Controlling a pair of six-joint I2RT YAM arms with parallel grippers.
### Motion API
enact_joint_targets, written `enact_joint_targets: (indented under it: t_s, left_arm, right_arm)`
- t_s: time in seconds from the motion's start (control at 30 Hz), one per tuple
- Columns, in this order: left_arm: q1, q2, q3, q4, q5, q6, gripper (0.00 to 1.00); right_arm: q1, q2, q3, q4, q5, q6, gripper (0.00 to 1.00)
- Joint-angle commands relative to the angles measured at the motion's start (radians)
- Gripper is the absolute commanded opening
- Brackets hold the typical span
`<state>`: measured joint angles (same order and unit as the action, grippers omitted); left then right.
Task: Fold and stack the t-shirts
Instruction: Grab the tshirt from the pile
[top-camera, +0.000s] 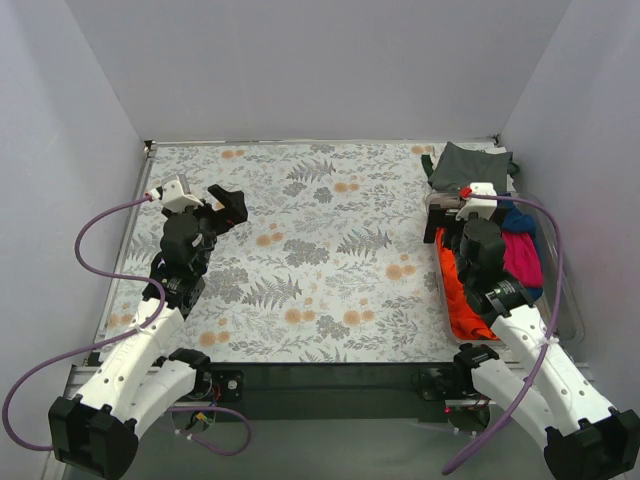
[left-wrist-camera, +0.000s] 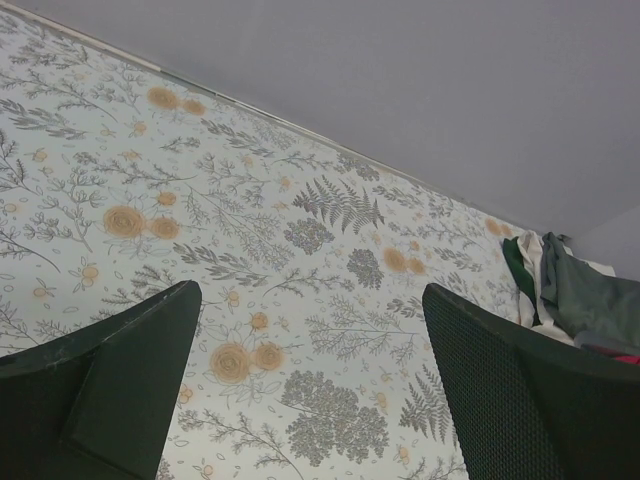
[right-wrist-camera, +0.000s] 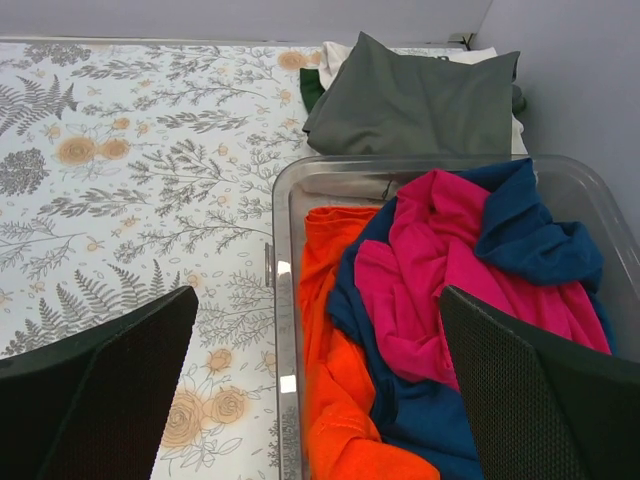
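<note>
- At the far right corner of the surface (top-camera: 300, 352): grey-green t-shirt (right-wrist-camera: 420, 100), lying flat with squared edges, apparently folded. It rests on some white and dark green fabric (right-wrist-camera: 322, 72) that peeks out at its left edge; what that is cannot be told.
- Just nearer than it, along the right edge: clear bin (right-wrist-camera: 285, 260), holding three crumpled garments.
  - Orange t-shirt (right-wrist-camera: 335, 400), at the left side of the bin, bunched.
  - Navy t-shirt (right-wrist-camera: 520, 225), tangled through the middle and right.
  - Pink t-shirt (right-wrist-camera: 440, 270), heaped on top of the navy one.
- Over the whole surface: floral cloth (top-camera: 320, 250), with nothing lying on its middle.
- Left end effector (left-wrist-camera: 310, 300): jaws spread wide, holding nothing, raised over the left part of the cloth, well apart from every shirt.
- Right end effector (right-wrist-camera: 318, 300): jaws spread wide, holding nothing, hanging above the far left rim of the bin.
- Progress, as judged: one shirt of four appears folded and set as the base of a stack; three wait unfolded in the bin. No shirt is laid out for folding, so most of the work remains.
</note>
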<state>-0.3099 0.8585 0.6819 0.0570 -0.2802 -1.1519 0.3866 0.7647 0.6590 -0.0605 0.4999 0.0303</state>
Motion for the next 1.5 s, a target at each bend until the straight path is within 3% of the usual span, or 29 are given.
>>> enact_joint_targets:
  t_s: [0.0,0.47,0.63,0.9,1.13,1.37,1.43,1.47]
  left_arm:
    - [-0.001,-0.006,0.001,0.0,-0.004,0.015,0.86]
    - [-0.003,0.004,-0.008,0.006,0.006,0.021,0.86]
    - [-0.001,0.017,-0.008,0.003,0.009,0.018,0.86]
    - [-0.001,0.013,-0.021,0.021,-0.011,0.027,0.86]
    - [-0.001,0.034,-0.013,0.017,-0.004,0.031,0.86]
    - [-0.001,0.043,-0.018,0.024,-0.007,0.038,0.86]
    - [-0.003,0.048,-0.016,0.027,-0.01,0.04,0.86]
    - [-0.001,0.051,-0.018,0.026,-0.011,0.041,0.86]
  right_arm:
    - [0.001,-0.027,0.005,0.047,0.042,0.014,0.98]
    - [-0.012,0.007,0.037,-0.027,0.129,0.045,0.99]
    - [-0.127,0.106,0.085,-0.093,0.077,0.092,0.98]
    - [-0.46,0.245,0.109,-0.134,-0.208,0.155,0.98]
    - [-0.512,0.378,0.148,-0.127,-0.265,0.158,0.98]
    - [-0.554,0.514,0.154,-0.061,-0.291,0.164,0.9]
    - [-0.561,0.541,0.162,-0.05,-0.294,0.163,0.86]
    - [-0.565,0.565,0.162,-0.045,-0.297,0.161,0.79]
